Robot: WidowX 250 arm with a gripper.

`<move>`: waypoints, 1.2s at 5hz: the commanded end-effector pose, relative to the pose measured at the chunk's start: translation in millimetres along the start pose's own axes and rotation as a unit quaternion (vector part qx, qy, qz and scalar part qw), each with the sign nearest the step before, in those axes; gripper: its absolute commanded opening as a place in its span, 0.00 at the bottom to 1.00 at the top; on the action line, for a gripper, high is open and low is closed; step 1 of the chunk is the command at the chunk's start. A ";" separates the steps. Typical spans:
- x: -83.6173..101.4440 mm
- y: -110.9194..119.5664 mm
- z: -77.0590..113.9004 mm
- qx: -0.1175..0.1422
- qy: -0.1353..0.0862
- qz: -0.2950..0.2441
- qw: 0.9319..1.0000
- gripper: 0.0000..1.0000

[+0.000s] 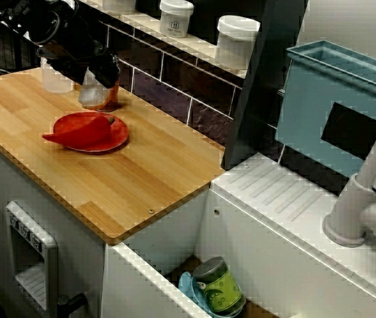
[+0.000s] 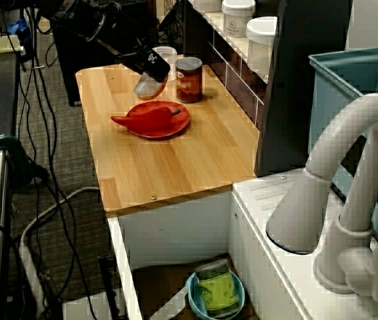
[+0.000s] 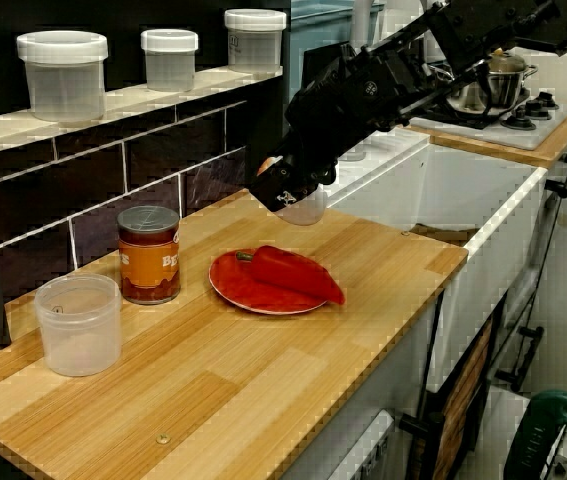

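Gripper: the black gripper [image 3: 288, 190] hangs over the back of the wooden counter [image 3: 263, 380], its jaws pinched on the rim of a clear cup [image 3: 308, 207].
Clear cup: it hangs below the gripper, just behind the red plate [image 3: 238, 287] and beside the can [image 3: 149, 255]. In the view from the faucet end it leans to 1 side. Its base is clear of the wood.
Red plate: it lies flat near the middle of the counter, with 1 red pepper [image 3: 288, 272] lying across it, stem toward the wall.
Can: it stands upright with an orange label and a metal lid, close to the tiled wall, near the plate but apart from it.
Plastic tub: the clear round tub [image 3: 80, 325] stands open on the wood, on the far side of the can from the cup.
Ledge: 3 lidded white jars [image 3: 63, 75] stand in a row above the tiles.
Sink: a jar with a green label [image 2: 217, 290] sits in a blue bowl [image 2: 195, 301] at the bottom.
Beside the sink: a pale faucet [image 2: 349, 167] and a blue bin [image 1: 347, 73].
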State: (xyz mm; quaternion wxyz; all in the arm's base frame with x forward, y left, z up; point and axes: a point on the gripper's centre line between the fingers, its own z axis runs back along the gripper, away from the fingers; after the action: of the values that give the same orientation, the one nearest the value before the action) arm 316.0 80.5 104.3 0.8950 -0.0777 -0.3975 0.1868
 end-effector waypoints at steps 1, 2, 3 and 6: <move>13.7 11.4 -2.2 0.012 -0.023 -0.027 0.999 0.00; 16.5 17.7 -2.7 0.015 -0.015 -0.035 0.999 0.00; 20.8 23.8 -2.3 0.017 -0.010 -0.057 0.998 0.00; 28.7 25.5 7.1 0.010 0.000 -0.060 0.998 0.00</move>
State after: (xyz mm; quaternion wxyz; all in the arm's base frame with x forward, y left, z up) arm 318.8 109.7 103.4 0.9155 -0.0549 -0.3722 0.1422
